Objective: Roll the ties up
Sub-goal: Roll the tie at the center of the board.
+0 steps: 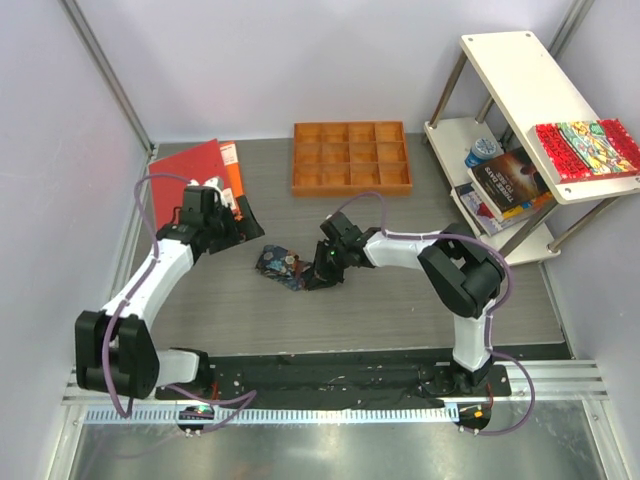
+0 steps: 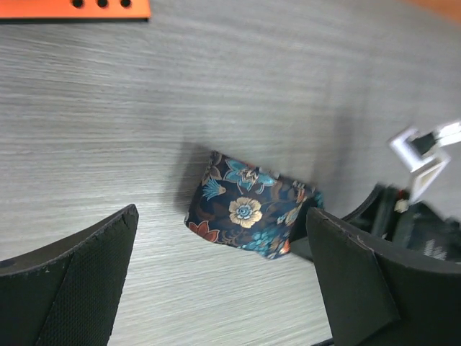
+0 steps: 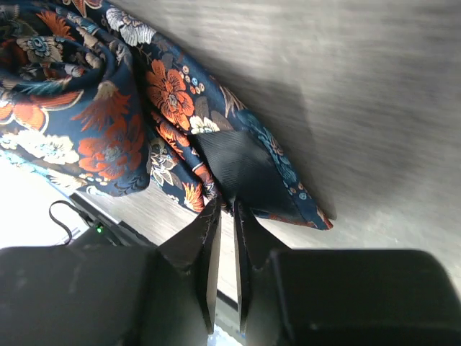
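The tie (image 1: pixel 281 266) lies mid-table as a loose roll of dark navy cloth with orange, teal and white flowers. In the right wrist view the roll (image 3: pixel 79 122) sits at the upper left, and its pointed end with black lining (image 3: pixel 241 169) trails toward my right gripper (image 3: pixel 226 205). The jaws are nearly closed, pinching the edge of that end. From above, my right gripper (image 1: pixel 316 277) is at the roll's right side. My left gripper (image 1: pixel 222 228) hovers left of the tie, apart from it. Its fingers (image 2: pixel 94 274) stand wide open with the tie (image 2: pixel 248 213) visible beyond them.
An orange wooden compartment tray (image 1: pixel 351 157) stands at the back centre. A red folder and an orange book (image 1: pixel 200 178) lie at the back left, close behind my left gripper. A white shelf unit (image 1: pixel 520 70) with books, including a red patterned book (image 1: pixel 588 147), stands at the right.
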Tool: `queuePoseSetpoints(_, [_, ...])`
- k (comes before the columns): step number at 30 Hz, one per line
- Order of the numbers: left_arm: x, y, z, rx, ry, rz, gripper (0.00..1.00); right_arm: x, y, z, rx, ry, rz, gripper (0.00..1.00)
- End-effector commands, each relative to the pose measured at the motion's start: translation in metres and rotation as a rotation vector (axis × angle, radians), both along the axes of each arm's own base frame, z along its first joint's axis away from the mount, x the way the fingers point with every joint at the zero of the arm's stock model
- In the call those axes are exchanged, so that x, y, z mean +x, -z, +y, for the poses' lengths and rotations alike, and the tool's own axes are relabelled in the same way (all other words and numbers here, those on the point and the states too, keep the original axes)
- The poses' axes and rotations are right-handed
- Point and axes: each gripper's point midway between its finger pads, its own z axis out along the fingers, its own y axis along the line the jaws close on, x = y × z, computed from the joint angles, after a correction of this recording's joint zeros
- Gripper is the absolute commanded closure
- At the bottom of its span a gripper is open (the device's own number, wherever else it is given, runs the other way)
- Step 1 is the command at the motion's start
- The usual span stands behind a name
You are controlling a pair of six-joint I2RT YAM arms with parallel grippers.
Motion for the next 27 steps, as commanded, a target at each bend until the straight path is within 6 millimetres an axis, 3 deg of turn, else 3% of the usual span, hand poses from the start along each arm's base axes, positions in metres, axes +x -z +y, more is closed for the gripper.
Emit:
queuePoseSetpoints(1, [0.005, 0.006, -0.013, -0.013, 0.151, -0.022, 0.03, 0.013, 0.009, -0.005, -0.004, 0.026, -0.052, 0.81])
queuePoseSetpoints(6, [0.01, 0.015, -0.022, -0.035, 0.202, -0.022, 0.07, 0.011, 0.032, -0.045, -0.094, 0.059, -0.019, 0.82])
queuePoseSetpoints(13, [-0.005, 0.024, -0.03, -0.106, 0.146, -0.016, 0.07, 0.03, 0.033, -0.096, -0.254, 0.069, -0.059, 0.82])
queuePoseSetpoints(19, [-0.025, 0.043, -0.04, -0.137, 0.117, 0.013, 0.0, 0.042, 0.009, -0.098, -0.265, 0.011, -0.101, 0.82])
queuePoseSetpoints(24, [-0.024, 0.032, -0.057, -0.242, 0.105, -0.078, 0.0, 0.041, -0.009, -0.099, -0.261, -0.005, -0.124, 0.83])
queuePoseSetpoints(27, [-0.023, 0.036, -0.064, -0.254, 0.118, -0.09, 0.0, 0.04, -0.021, -0.101, -0.257, -0.002, -0.143, 0.83])
